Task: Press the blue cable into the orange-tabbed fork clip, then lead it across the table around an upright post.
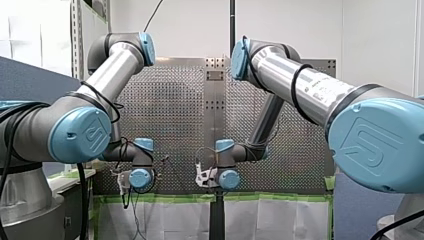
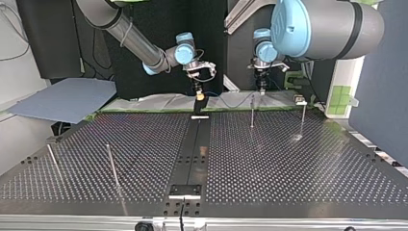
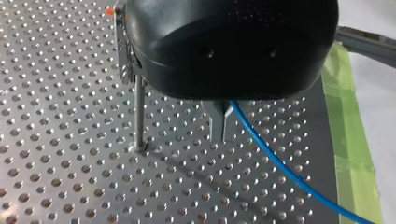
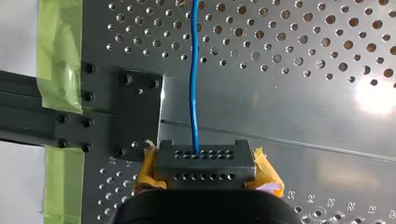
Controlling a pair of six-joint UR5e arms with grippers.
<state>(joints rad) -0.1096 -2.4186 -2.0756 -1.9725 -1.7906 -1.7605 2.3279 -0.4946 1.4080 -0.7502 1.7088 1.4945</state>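
My left gripper (image 3: 223,125), clenched on the blue cable (image 3: 280,163), hangs just beside an upright post (image 3: 139,112) in the top view's upper middle; my right gripper (image 4: 205,164) pinches the cable's other end. The orange-tabbed fork clip (image 3: 121,44) holds no cable yet: pulled taut, the span could snag the post or slip the grip

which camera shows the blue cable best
The right wrist view: the blue cable runs unhidden ahead of my right gripper. The left wrist view shows it trailing from my left gripper; the top view only a thin line; the front view none.
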